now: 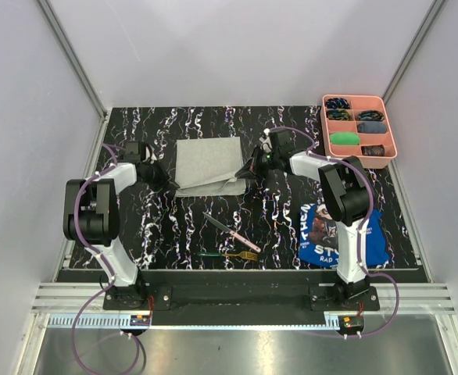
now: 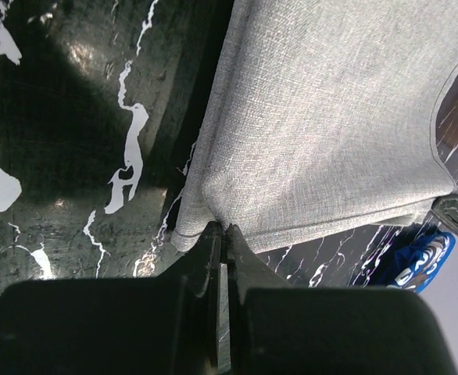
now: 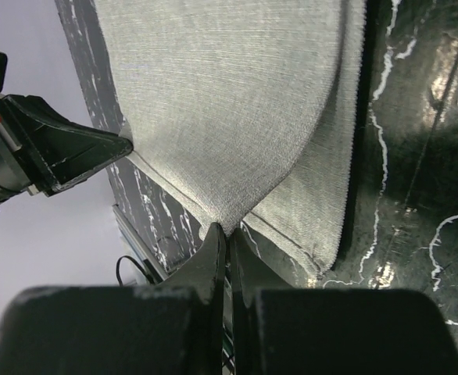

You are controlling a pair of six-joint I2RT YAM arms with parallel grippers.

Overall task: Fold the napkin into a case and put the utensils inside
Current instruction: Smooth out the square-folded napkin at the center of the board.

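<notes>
The light grey napkin [image 1: 208, 163] lies on the black marbled table, its near part lifted and doubled over. My left gripper [image 1: 166, 181] is shut on the napkin's near left corner [image 2: 213, 215]. My right gripper [image 1: 245, 172] is shut on its near right corner [image 3: 230, 223]; a lower layer of cloth [image 3: 323, 195] lies flat beneath the raised one. The left gripper's fingers [image 3: 96, 148] show across the cloth in the right wrist view. The utensils lie nearer the arm bases: a pink-handled knife [image 1: 230, 231] with a dark blade, and a green-handled fork [image 1: 230, 255] with gold tines.
A pink compartment tray [image 1: 359, 130] with small items stands at the back right. A blue printed cloth [image 1: 342, 234] lies under the right arm, also seen at the edge of the left wrist view [image 2: 424, 262]. White walls enclose the table.
</notes>
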